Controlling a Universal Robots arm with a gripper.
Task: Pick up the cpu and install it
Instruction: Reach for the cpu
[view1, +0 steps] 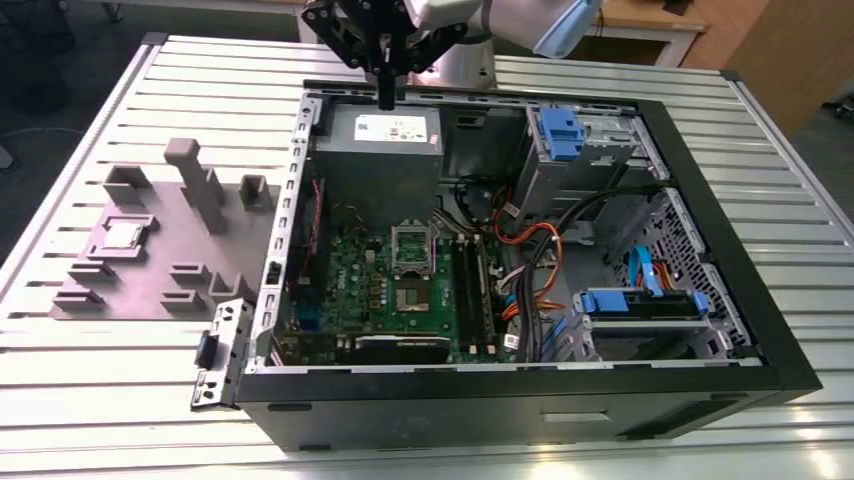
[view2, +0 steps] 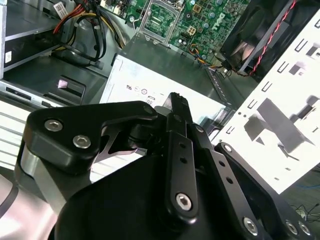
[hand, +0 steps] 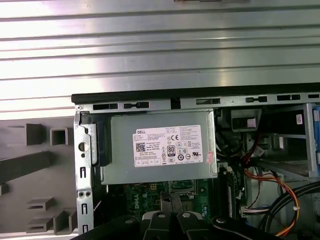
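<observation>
The cpu (view1: 124, 233) sits in the grey tray (view1: 127, 300); the hand (view1: 387, 98), partly cut off, hangs closed, empty.

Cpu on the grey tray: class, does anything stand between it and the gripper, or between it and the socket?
Nothing covers the cpu. The gripper hangs above the power supply; the tray's tall post and the case's side wall lie between them, and that wall also separates cpu from socket.
</observation>
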